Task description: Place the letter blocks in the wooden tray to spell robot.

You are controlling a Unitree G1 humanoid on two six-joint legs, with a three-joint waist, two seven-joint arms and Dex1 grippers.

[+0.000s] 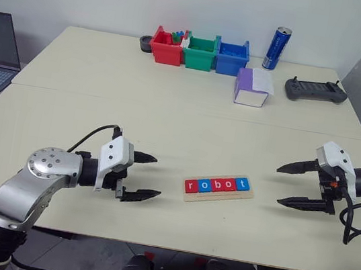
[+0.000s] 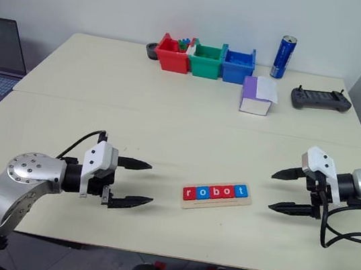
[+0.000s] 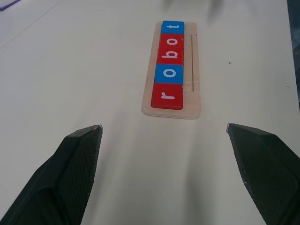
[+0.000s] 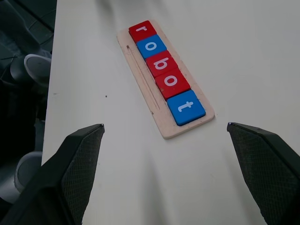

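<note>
The five blocks point(image 1: 217, 185), light, rigid and thin, sit in the tray point(image 1: 218, 193) on the tabletop point(image 1: 168, 126) spelling robot, best pinched across opposite edges; both end effectors, left point(image 1: 141, 177) and right point(image 1: 293, 186), stand released and empty.

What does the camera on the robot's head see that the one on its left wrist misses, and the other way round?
Head view alone: both arms at once, left gripper and right gripper open on either side of the tray, plus the red, green and blue bins, a blue can, a purple and white box and a black controller at the table's far side.

Left wrist view alone: a thin groove along the wooden tray, beside the blocks.

Both: the five letter blocks in the tray, spelling robot.
</note>
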